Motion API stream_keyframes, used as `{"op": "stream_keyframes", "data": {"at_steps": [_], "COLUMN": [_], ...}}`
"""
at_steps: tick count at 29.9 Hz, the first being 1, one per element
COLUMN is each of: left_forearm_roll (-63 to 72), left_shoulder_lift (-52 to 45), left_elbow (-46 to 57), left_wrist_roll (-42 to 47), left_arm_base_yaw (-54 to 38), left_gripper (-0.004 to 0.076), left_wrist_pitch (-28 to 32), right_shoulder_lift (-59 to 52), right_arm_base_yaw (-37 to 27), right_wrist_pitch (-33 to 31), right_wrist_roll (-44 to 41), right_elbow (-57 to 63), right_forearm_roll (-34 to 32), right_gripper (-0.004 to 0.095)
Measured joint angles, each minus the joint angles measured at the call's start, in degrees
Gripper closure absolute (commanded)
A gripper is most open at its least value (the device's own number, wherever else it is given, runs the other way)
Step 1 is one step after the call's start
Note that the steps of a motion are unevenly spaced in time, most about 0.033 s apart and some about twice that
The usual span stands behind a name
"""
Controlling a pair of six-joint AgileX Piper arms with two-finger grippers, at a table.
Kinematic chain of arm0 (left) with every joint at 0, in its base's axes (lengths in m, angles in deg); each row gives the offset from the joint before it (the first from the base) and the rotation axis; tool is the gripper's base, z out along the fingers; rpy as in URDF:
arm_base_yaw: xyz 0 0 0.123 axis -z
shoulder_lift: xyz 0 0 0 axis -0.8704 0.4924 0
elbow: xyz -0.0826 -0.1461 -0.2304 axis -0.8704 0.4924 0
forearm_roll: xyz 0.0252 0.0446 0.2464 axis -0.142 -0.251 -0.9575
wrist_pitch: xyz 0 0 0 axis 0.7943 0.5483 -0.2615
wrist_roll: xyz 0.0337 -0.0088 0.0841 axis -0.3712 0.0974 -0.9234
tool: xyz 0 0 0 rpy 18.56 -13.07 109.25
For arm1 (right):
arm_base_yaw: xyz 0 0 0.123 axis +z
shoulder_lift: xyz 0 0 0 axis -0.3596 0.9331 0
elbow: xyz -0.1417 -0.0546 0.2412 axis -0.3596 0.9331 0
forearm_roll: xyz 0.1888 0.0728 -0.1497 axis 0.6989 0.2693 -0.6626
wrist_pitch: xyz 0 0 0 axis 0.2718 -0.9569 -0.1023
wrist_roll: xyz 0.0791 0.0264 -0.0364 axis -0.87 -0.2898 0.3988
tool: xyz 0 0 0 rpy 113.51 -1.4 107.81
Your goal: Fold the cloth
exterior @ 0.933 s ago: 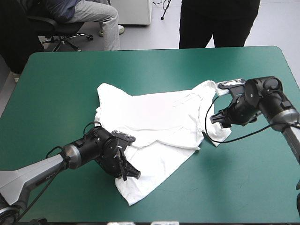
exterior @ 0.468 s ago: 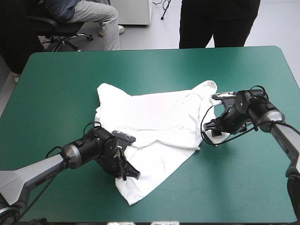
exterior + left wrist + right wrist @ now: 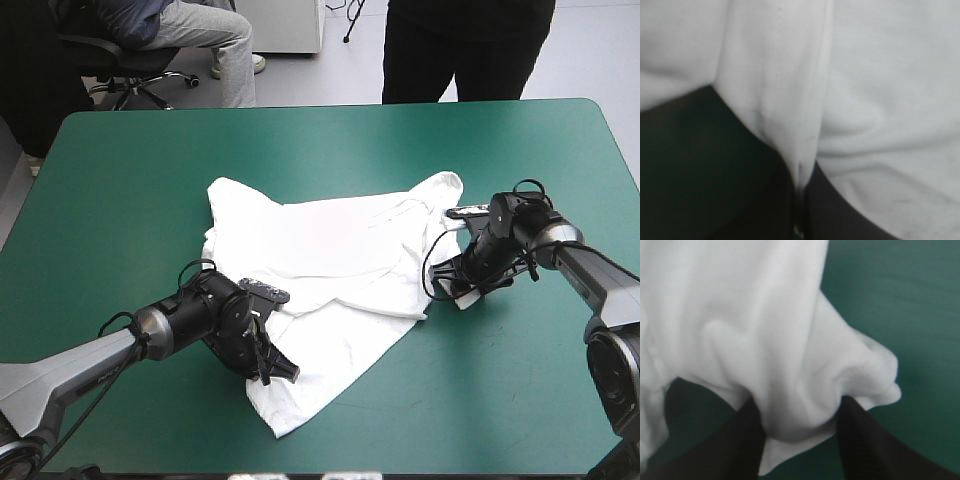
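Observation:
The white T-shirt (image 3: 330, 250) lies spread and wrinkled across the middle of the teal-green table. My left gripper (image 3: 280, 370) rests low on its near-left part. In the left wrist view a raised fold of T-shirt (image 3: 775, 100) runs down into that gripper (image 3: 801, 200), which is shut on it. My right gripper (image 3: 452, 290) sits at the shirt's right sleeve. In the right wrist view its fingers (image 3: 860, 440) stand apart, and a bunched lump of T-shirt (image 3: 805, 390) fills the gap of the right gripper (image 3: 800, 405).
Bare teal-green cover (image 3: 150, 170) surrounds the shirt on every side, widest toward the far left corner and the near right corner. Cover (image 3: 900, 300) also shows just beyond the bunched sleeve.
My right gripper has moved left and down onto the right sleeve, which is now bunched between its fingers. The left arm and the rest of the shirt have not moved.

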Motion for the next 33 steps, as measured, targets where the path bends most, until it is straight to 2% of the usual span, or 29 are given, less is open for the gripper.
{"op": "stream_keyframes", "data": {"at_steps": [2, 11, 17, 25, 30, 33], "left_forearm_roll": [0.0, 0.1, 0.0, -1.1, -2.2, -2.6], "left_shoulder_lift": [0.0, -0.5, -3.9, -12.0, -13.1, -13.0], "left_elbow": [0.0, -0.8, -5.3, -23.4, -39.8, -49.7], "left_wrist_roll": [0.0, -0.1, -0.3, -3.2, -5.7, -6.9], "left_arm_base_yaw": [0.0, -0.2, -3.4, -12.5, -15.7, -16.3], "left_gripper": [0.0741, 0.0741, 0.0741, 0.0741, 0.0741, 0.0741], "left_wrist_pitch": [0.0, -0.6, -1.8, -8.8, -13.3, -14.1], "right_shoulder_lift": [0.5, -0.5, -6.5, -21.7, -27.1, -28.5], "right_arm_base_yaw": [0.1, 0.1, 0.8, 0.8, 0.8, 0.8], "right_wrist_pitch": [-0.3, -0.4, -2.0, -5.8, -7.8, -8.4], "right_wrist_roll": [0.0, 1.3, 1.7, 3.4, 4.5, 5.0], "right_elbow": [-0.3, -0.6, -1.3, -10.8, -19.7, -26.3], "right_forearm_roll": [-1.7, -2.7, 1.1, 1.2, 1.6, 2.2], "right_gripper": [0.0929, 0.0925, 0.0926, 0.0925, 0.0926, 0.0926]}}
